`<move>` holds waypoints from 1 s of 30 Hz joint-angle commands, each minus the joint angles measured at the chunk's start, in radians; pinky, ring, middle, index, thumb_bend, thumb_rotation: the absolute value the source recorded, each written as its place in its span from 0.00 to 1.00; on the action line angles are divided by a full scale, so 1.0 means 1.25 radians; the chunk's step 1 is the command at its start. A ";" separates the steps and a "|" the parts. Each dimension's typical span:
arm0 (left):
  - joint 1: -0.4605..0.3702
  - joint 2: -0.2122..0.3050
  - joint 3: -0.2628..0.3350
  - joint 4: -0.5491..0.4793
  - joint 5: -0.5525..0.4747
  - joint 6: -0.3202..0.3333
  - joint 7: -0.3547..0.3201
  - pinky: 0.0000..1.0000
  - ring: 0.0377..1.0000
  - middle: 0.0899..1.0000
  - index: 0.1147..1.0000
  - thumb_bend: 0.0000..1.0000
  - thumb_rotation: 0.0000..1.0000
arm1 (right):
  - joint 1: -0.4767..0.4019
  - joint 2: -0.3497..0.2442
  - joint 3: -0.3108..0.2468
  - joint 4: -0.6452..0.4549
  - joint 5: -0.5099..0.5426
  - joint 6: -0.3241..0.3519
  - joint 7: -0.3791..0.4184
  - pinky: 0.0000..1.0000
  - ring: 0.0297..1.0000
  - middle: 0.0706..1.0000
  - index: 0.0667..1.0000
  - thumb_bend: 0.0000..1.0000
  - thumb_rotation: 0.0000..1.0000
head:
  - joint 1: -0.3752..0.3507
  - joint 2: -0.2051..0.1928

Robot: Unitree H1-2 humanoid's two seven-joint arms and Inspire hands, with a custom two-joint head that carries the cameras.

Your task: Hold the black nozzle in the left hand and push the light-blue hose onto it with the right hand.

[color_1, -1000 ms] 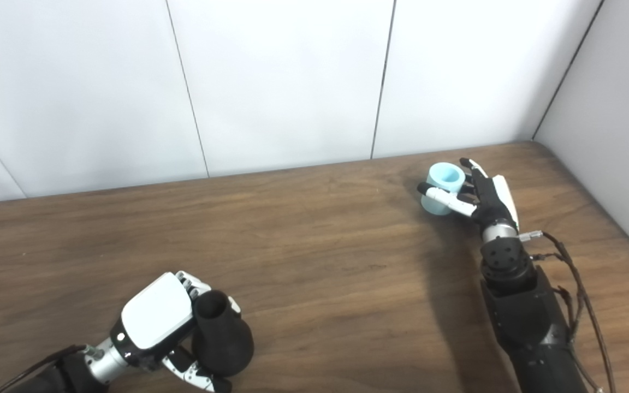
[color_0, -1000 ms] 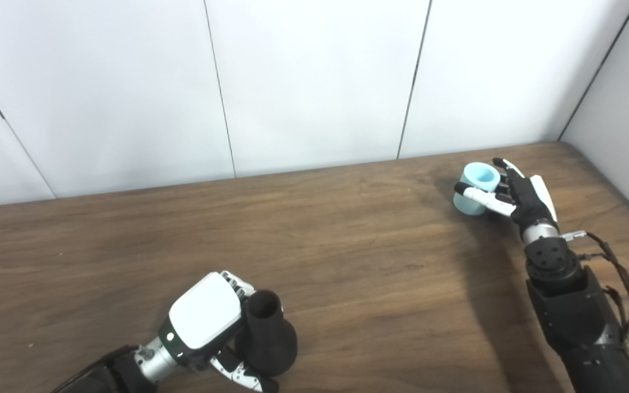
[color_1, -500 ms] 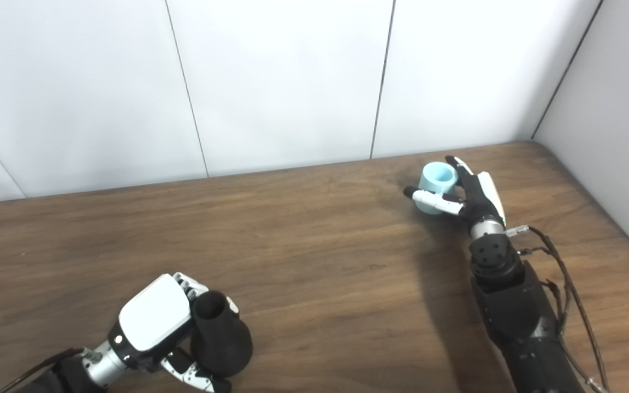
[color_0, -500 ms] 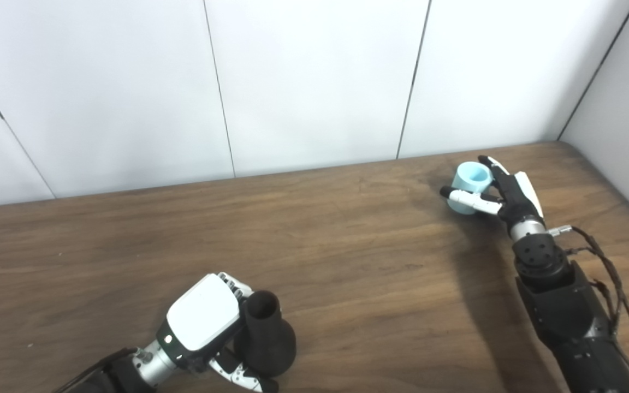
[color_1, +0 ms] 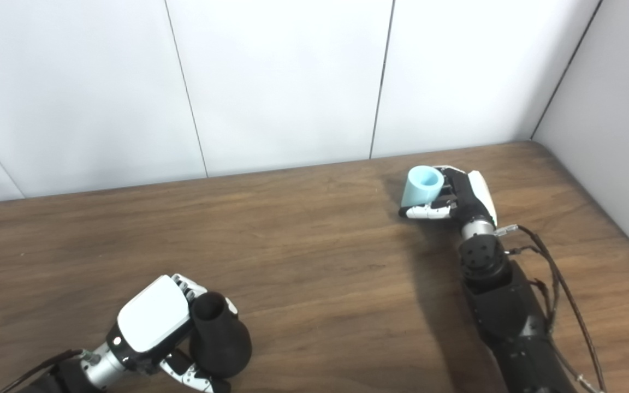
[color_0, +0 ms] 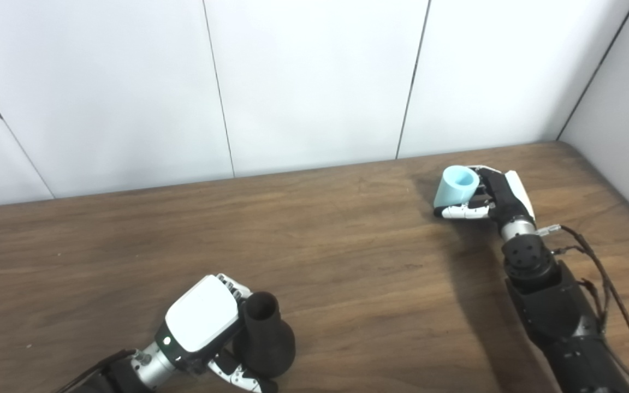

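Note:
The black nozzle [color_0: 264, 341], bell-shaped with its narrow open neck pointing up, stands near the table's front edge. My left hand [color_0: 201, 323] is shut on it from the left, thumb under its base. At the back right, the light-blue hose piece [color_0: 455, 186], a short open cylinder, is tilted to the right. My right hand [color_0: 492, 194] is shut on it, fingers curled behind it and thumb beneath. The hose looks raised off the wood.
The wooden table [color_0: 347, 273] runs to white wall panels [color_0: 314, 82] at the back and a grey wall [color_0: 625, 103] at the right. Loose cables [color_0: 604, 273] hang along my right forearm.
My right hand has closed around the light-blue hose and carried it a little left. The left hand and nozzle have stayed put.

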 commanded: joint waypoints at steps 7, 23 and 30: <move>0.047 0.027 -0.032 0.027 0.041 -0.001 -0.058 0.08 0.11 0.15 0.41 0.52 0.04 | -0.011 -0.008 -0.007 -0.007 0.001 -0.089 -0.018 0.41 0.43 0.47 0.44 0.52 0.00 | -0.002 0.003; 0.042 0.013 -0.033 0.031 0.045 0.000 -0.064 0.08 0.12 0.16 0.41 0.52 0.04 | 0.027 0.007 0.007 -0.145 0.005 -0.082 0.032 0.40 0.42 0.46 0.45 0.52 0.00 | 0.055 0.029; 0.035 -0.016 -0.027 0.041 0.049 0.007 -0.092 0.09 0.13 0.16 0.41 0.52 0.04 | 0.047 0.009 0.016 -0.302 0.016 -0.008 0.108 0.41 0.43 0.44 0.45 0.52 0.00 | 0.125 0.053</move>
